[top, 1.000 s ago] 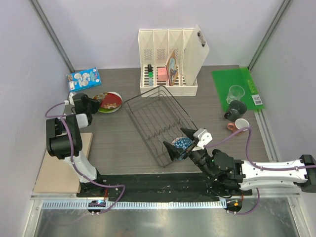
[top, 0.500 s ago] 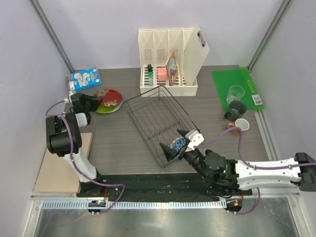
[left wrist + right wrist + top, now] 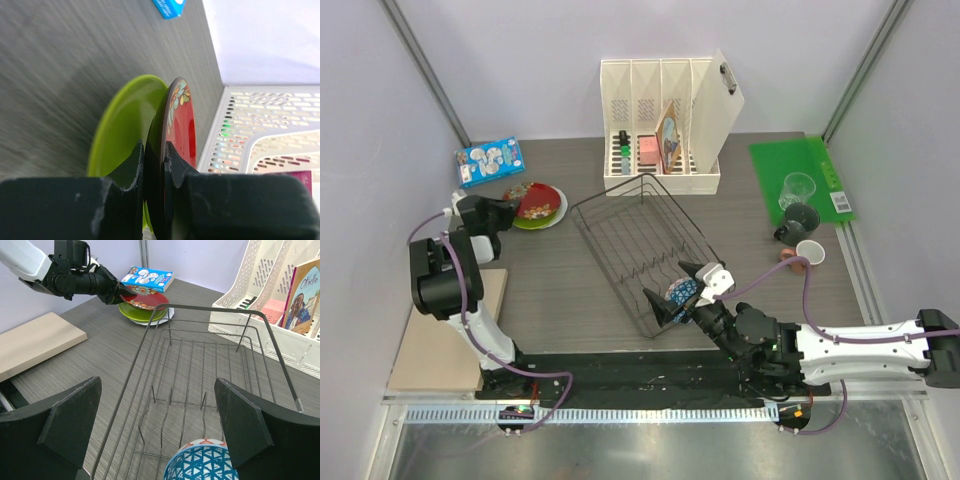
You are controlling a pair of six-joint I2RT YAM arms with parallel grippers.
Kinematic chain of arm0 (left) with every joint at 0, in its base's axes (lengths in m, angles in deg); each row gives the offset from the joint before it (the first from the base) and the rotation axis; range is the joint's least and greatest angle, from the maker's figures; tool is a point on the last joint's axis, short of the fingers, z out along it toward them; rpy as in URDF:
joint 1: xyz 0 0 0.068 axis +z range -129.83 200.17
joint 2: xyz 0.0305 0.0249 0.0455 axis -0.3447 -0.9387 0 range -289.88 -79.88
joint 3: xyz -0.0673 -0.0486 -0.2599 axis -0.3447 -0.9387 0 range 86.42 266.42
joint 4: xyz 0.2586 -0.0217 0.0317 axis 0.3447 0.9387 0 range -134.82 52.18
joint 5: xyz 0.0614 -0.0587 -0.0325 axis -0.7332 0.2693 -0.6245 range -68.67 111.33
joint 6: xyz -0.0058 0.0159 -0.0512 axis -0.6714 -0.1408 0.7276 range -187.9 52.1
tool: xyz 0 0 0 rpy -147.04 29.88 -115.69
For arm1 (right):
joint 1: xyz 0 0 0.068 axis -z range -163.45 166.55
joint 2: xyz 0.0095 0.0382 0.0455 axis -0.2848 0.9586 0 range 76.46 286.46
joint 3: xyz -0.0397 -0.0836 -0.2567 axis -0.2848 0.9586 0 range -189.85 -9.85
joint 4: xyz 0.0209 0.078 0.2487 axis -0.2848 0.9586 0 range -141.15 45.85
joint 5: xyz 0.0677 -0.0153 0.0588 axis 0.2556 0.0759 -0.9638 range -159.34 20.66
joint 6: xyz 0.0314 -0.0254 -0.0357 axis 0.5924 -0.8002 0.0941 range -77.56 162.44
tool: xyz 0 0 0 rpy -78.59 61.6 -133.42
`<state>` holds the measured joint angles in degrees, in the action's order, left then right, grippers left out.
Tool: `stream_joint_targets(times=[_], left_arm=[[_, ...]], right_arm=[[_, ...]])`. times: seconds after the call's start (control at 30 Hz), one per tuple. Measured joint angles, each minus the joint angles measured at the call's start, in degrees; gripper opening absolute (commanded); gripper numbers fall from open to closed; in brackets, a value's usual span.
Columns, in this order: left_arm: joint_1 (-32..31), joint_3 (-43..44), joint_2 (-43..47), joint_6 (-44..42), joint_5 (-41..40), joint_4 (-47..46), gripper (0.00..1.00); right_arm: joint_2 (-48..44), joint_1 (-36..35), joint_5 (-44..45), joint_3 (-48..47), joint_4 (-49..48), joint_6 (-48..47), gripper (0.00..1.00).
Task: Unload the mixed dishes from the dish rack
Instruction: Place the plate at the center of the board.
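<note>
Grey woodgrain table (image 3: 560, 290) between pale walls (image 3: 520, 60) holds the dish rack (image 3: 645, 250).

- my left gripper (image 3: 155, 165), bottom of wrist frame: matte black fingers (image 3: 131, 177), rough moulded plastic, few pale scuff specks
- my right gripper (image 3: 160, 427): two broad black wedge fingers (image 3: 70, 420), flat faces, filling the lower corners
- left arm (image 3: 440, 280), left of top view: black joint housings, white link near base, lilac cable (image 3: 467, 290) looping along it
- right arm (image 3: 860, 345), lower right: long white link, black joints, white block at wrist, second lilac cable (image 3: 806, 290)
</note>
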<state>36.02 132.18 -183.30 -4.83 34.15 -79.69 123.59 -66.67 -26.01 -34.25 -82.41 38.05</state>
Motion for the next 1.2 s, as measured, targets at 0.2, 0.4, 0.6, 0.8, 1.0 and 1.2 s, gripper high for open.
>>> stream_joint_targets(times=[0.2, 0.4, 0.6, 0.8, 1.0, 1.2], left_arm=[[1.1, -0.7, 0.0, 0.0, -1.3, 0.0, 0.0], [1.1, 0.2, -1.4, -0.4, -0.7, 2.6, 0.09], [0.5, 3.0, -1.9, -1.0, 0.2, 6.9, 0.42], [-0.2, 6.1, -1.9, -2.1, 0.3, 11.3, 0.61], [-0.5, 9.5, -1.5, -3.3, 0.4, 18.0, 0.66], [-0.6, 12.2, 0.6, -4.7, 0.2, 29.6, 0.66]], right_arm=[[-0.5, 0.2, 0.0, 0.0, 0.0, 0.0, 1.0], [-0.5, 0.5, 0.0, 0.0, 0.0, 0.0, 1.0], [-0.5, 0.6, 0.0, 0.0, -0.2, 0.0, 1.0], [-0.5, 0.6, 0.0, 0.0, -0.3, 0.2, 1.0], [-0.5, 0.6, 0.0, 0.0, -0.3, 0.5, 1.0], [-0.2, 0.8, -0.2, 0.0, -0.5, 0.7, 1.0]])
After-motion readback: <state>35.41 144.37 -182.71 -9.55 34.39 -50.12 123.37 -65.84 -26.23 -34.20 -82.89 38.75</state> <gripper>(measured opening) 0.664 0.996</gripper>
